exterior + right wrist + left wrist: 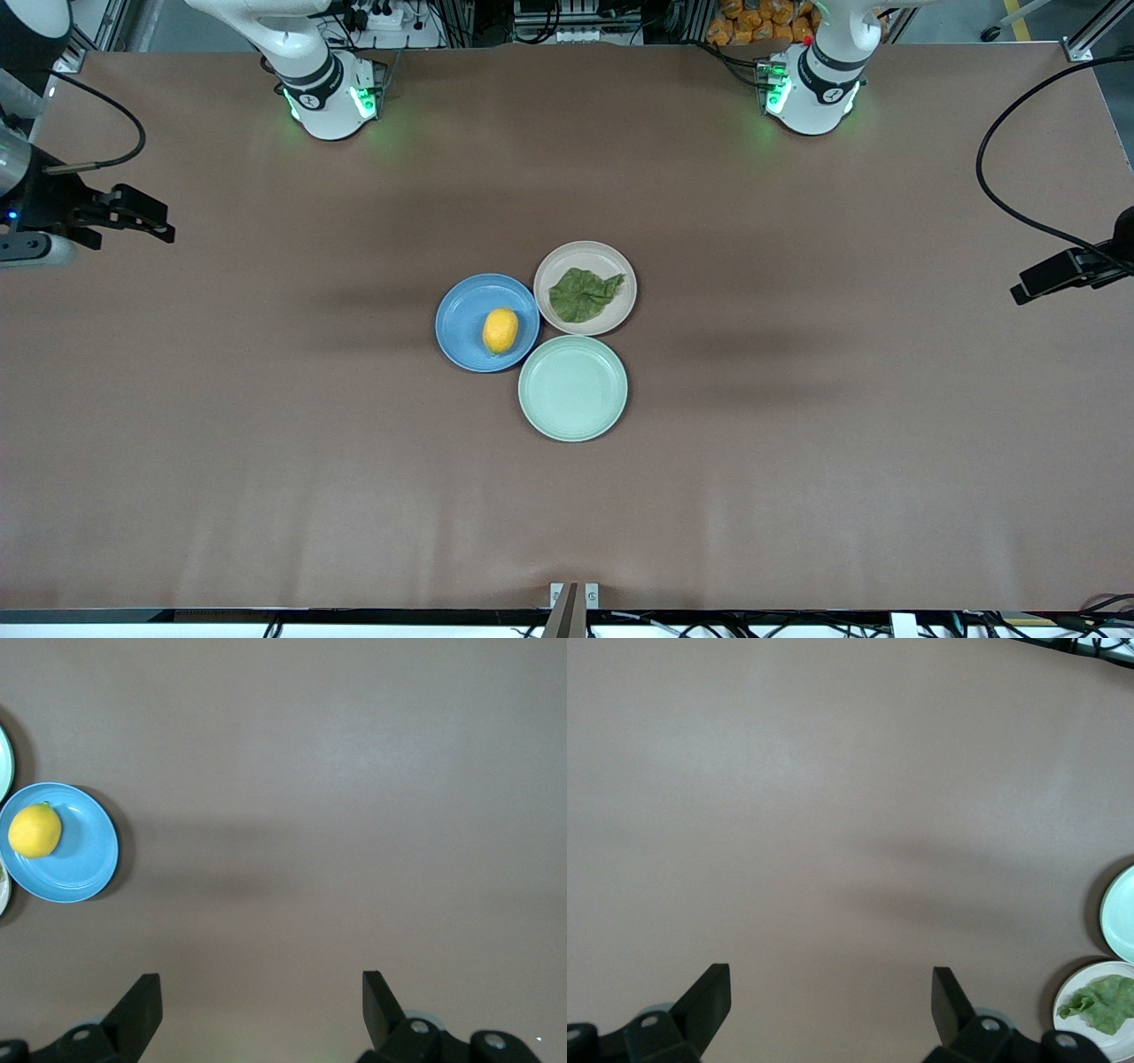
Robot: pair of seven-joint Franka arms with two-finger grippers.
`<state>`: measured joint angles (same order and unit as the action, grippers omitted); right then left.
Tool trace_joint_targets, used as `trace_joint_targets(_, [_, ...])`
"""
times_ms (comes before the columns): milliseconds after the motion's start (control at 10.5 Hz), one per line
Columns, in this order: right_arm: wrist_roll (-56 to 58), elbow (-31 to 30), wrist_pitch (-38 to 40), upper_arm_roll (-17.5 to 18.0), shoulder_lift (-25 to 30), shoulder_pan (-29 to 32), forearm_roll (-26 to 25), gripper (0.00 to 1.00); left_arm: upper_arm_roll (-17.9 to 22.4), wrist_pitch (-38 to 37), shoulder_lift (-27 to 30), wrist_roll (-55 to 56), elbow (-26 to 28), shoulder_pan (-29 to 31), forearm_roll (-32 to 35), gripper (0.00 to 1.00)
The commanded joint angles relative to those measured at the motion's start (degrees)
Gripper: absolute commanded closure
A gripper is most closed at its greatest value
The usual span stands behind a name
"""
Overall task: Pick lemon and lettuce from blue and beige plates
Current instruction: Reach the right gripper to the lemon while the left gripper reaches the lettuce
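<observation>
Lettuce (585, 293) and lemon (500, 330) both untouched; neither pick begun.

Risks, as judged: plates sit rim to rim, so a descending finger could clip a neighbouring rim and shove the cluster. Lettuce lies flat and thin; a pinch may scrape the plate or lift only an edge. Lemon is rounded and could roll out of an off-centre grip.

Landmark: mint-green plate (572, 387), nothing on it.
- Blue plate (462, 323): touching it, toward the right arm's end; holds the lemon.
- Beige plate (560, 264): touching it, farther from the front camera; holds the lettuce.

Left end effector (831, 997) and right end effector (262, 997): fingers spread wide, holding nothing, each over bare surface (266, 443) well apart from the mint-green plate.
</observation>
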<state>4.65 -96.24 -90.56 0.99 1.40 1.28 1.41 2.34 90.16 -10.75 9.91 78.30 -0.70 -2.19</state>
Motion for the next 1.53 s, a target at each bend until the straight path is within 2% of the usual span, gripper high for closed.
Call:
trace_joint_targets(0, [-5.93,-1.57,-2.15,0.59,-0.60,-3.72,-0.27,0.00,-1.28,-0.42,0.47,-1.82,0.10,-0.44,-1.77,0.00])
trace_joint_targets(191, [-15.51,-4.21,-7.77,0.59,-2.44,-8.99,-0.01,0.00,-3.73,-0.42,0.38,-1.82,0.44,-0.44,-1.60,0.00])
trace_joint_targets(382, [-19.85,-4.39,-11.38,0.68,-5.95,-12.08,0.08,0.00,-7.25,-0.42,-0.15,-0.69,0.53,-0.79,-1.77,0.00])
trace_joint_targets(574, [-27.63,-4.39,-14.71,0.68,-9.29,-16.55,0.08,0.00,-12.07,-0.42,-1.64,2.72,1.23,-1.84,-2.21,0.00])
trace_joint_targets(765, [-32.67,-4.39,-18.06,1.55,-12.98,-19.46,0.17,0.00,-15.34,0.10,-5.93,9.75,1.15,-6.39,-2.99,0.00])
trace_joint_targets(956, [-38.21,-4.39,-22.45,3.57,-16.76,-20.61,0.17,0.00,-15.44,1.67,-9.71,10.04,1.24,-12.19,-3.79,0.00])
trace_joint_targets(1243, [-45.94,-4.39,-28.43,3.84,-22.03,-24.12,0.17,0.00,-15.44,5.28,-17.26,10.04,1.33,-17.39,-6.58,0.00])
trace_joint_targets(1434, [-51.74,-4.39,-34.05,4.02,-25.20,-26.23,0.17,0.00,-15.44,11.76,-22.80,10.30,1.67,-20.29,-8.54,0.00])
